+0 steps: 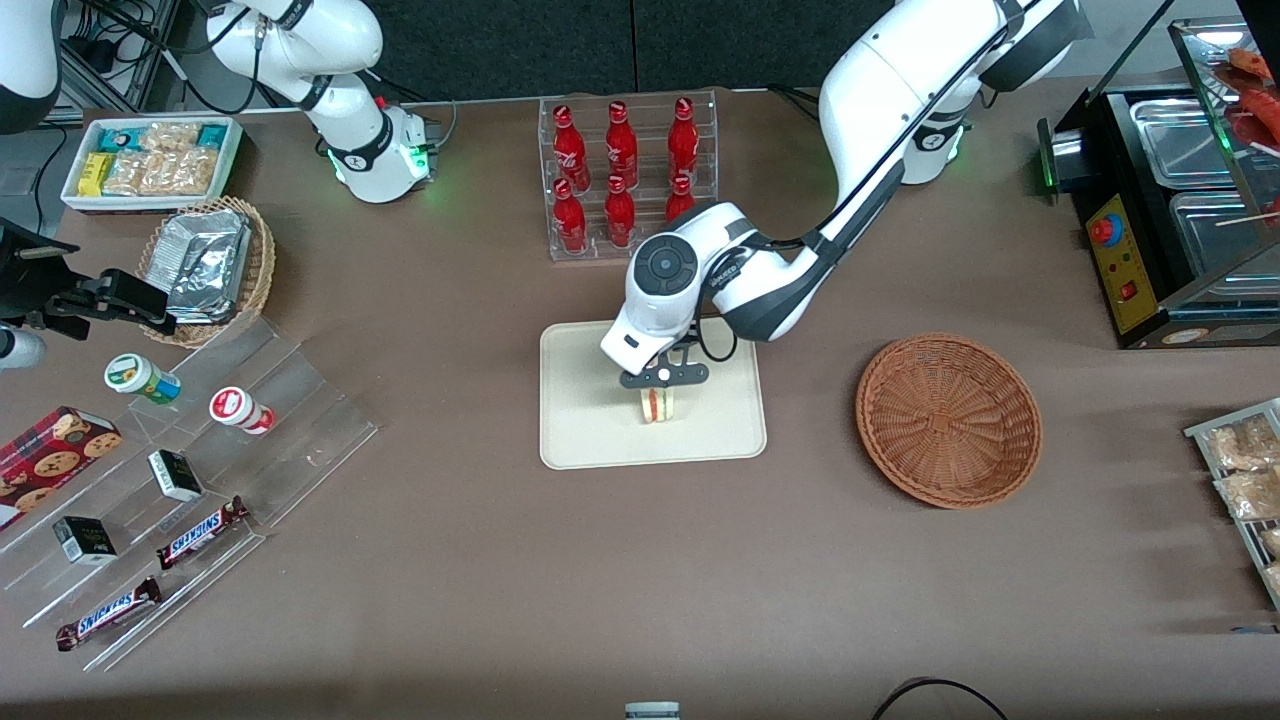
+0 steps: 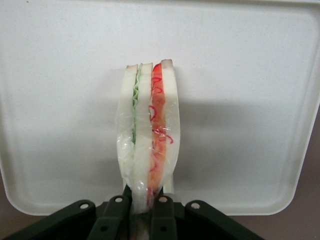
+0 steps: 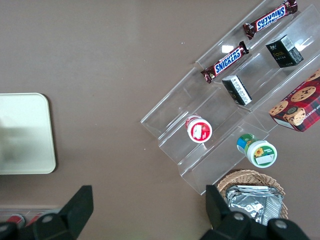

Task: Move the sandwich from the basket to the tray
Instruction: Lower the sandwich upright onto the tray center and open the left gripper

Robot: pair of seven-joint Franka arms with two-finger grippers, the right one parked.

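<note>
The sandwich (image 1: 657,404) (image 2: 148,132), a wrapped wedge of white bread with green and red-orange layers, hangs just above the middle of the cream tray (image 1: 590,440) (image 2: 60,100). My gripper (image 1: 662,385) (image 2: 142,205) is over the tray and is shut on the sandwich's wrapped end, one dark finger (image 2: 114,212) on each side. The reddish-brown wicker basket (image 1: 948,418) stands beside the tray, toward the working arm's end of the table, and holds nothing that I can see.
A clear rack of red bottles (image 1: 625,170) stands farther from the camera than the tray. Toward the parked arm's end are a clear stepped stand (image 1: 190,480) with snacks, a tan basket of foil packets (image 1: 205,265) and a white snack bin (image 1: 150,160). A black food warmer (image 1: 1170,200) stands toward the working arm's end.
</note>
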